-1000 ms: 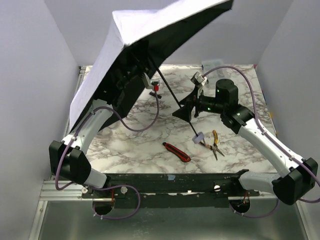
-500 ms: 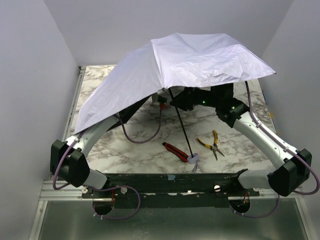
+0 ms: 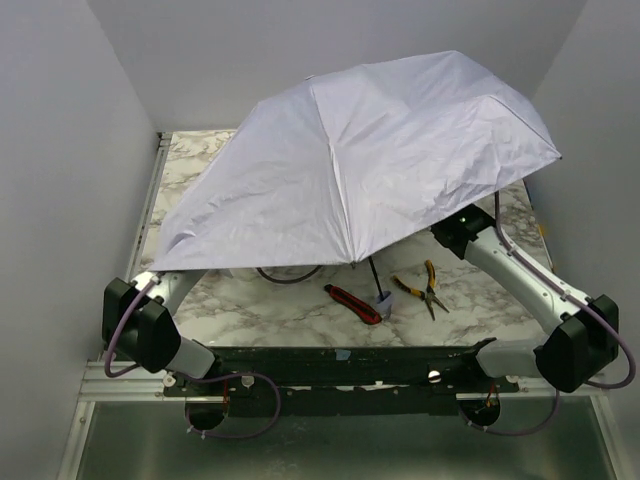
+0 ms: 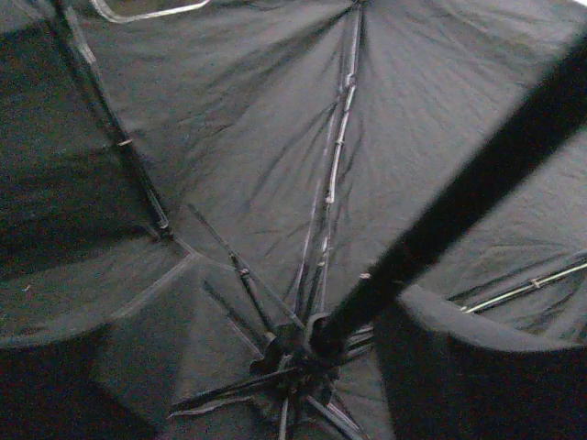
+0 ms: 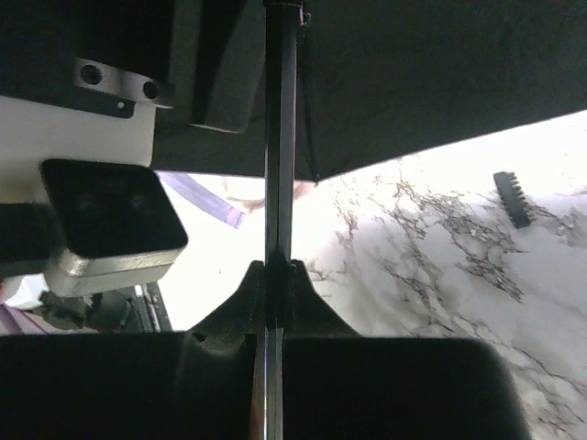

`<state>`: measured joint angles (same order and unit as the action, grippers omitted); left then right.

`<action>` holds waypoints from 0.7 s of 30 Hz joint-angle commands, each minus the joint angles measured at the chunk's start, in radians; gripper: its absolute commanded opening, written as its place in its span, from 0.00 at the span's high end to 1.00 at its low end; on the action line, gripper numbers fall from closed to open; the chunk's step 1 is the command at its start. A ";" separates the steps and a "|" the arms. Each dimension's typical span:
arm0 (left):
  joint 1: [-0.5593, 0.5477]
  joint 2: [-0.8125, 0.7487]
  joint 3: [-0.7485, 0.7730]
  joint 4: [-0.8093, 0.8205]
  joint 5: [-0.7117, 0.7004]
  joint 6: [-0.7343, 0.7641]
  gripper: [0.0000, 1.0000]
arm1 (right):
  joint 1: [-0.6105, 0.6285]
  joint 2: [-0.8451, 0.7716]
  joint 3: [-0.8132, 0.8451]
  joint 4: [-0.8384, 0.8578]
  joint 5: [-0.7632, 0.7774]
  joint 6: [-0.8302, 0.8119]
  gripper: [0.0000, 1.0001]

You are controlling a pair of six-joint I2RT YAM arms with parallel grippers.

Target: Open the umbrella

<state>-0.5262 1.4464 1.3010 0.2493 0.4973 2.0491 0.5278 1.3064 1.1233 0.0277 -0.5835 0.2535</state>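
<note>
Umbrella (image 3: 350, 160) canopy fully spread, above and beyond pliers (image 3: 425, 288); handle (image 3: 383, 298) just beside pliers. Right fingers (image 5: 316, 307) clamped on shaft (image 5: 280, 137); left fingers (image 4: 477, 367) apart, empty. Hold shaft steady, check runner looks latched, then release gently.

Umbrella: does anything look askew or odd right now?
The umbrella is open but sits tilted, its left edge drooping low toward the table, its handle down beside the utility knife. No damage visible.

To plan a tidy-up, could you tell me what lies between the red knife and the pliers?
The handle of the umbrella sits between the knife and the pliers; the top view shows it.
</note>
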 commanded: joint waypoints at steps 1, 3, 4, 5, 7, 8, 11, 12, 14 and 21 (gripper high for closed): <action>-0.012 -0.049 0.015 0.083 0.027 -0.071 0.09 | -0.018 0.018 -0.029 0.284 0.006 0.142 1.00; -0.012 -0.086 -0.019 0.075 0.026 -0.119 0.05 | -0.023 0.037 -0.029 0.365 0.021 0.201 1.00; -0.011 -0.105 -0.039 0.068 0.027 -0.136 0.05 | -0.024 0.054 -0.023 0.388 0.034 0.226 1.00; -0.012 -0.133 -0.064 0.050 0.029 -0.155 0.04 | -0.027 0.067 -0.013 0.411 0.041 0.247 1.00; -0.014 -0.192 -0.119 0.009 0.049 -0.189 0.01 | -0.032 0.091 -0.004 0.465 0.042 0.286 1.00; -0.015 -0.226 -0.149 -0.009 0.060 -0.207 0.01 | -0.033 0.106 0.003 0.484 0.043 0.300 1.00; -0.034 -0.321 -0.234 -0.104 0.083 -0.278 0.01 | -0.043 0.142 0.018 0.539 0.027 0.350 1.00; -0.040 -0.356 -0.248 -0.158 0.087 -0.326 0.02 | -0.045 0.151 0.025 0.541 0.030 0.360 1.00; -0.054 -0.416 -0.264 -0.245 0.094 -0.435 0.01 | -0.046 0.166 0.031 0.545 0.040 0.370 1.00; -0.120 -0.585 -0.320 -0.626 0.090 -0.787 0.02 | -0.060 0.205 -0.009 0.638 0.046 0.452 1.00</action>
<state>-0.6159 0.9436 1.0336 -0.0975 0.5423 1.5406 0.4763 1.5051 1.1061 0.4713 -0.5468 0.6479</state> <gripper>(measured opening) 0.981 0.053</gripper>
